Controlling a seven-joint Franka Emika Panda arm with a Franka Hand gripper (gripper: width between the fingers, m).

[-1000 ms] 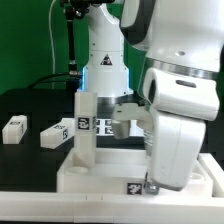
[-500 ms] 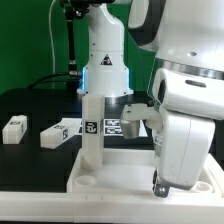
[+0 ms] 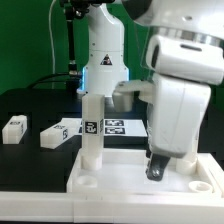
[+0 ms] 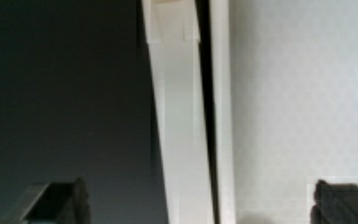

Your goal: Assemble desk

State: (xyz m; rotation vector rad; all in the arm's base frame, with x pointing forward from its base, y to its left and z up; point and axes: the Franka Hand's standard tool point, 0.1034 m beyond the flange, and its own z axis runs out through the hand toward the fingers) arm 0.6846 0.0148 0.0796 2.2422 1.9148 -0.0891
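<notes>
The white rimmed desk tabletop [image 3: 115, 172] lies flat at the front of the black table. One white leg [image 3: 91, 130] with a square marker stands upright in the corner socket at the exterior view's left. Two more legs [image 3: 14, 128] [image 3: 58, 133] lie loose on the table further left. My gripper [image 3: 155, 170] hangs just above the tabletop's right part, open and empty. In the wrist view the gripper [image 4: 201, 205] shows two dark fingertips [image 4: 55, 200] wide apart, over the tabletop's white rim [image 4: 176, 120] beside the black table.
The marker board [image 3: 122, 126] lies behind the tabletop. The arm's white base [image 3: 103, 60] stands at the back centre. A round empty socket [image 3: 88, 182] shows at the tabletop's near left corner.
The tabletop with its upright leg has shifted toward the exterior view's right. My gripper has risen a little and has opened.
</notes>
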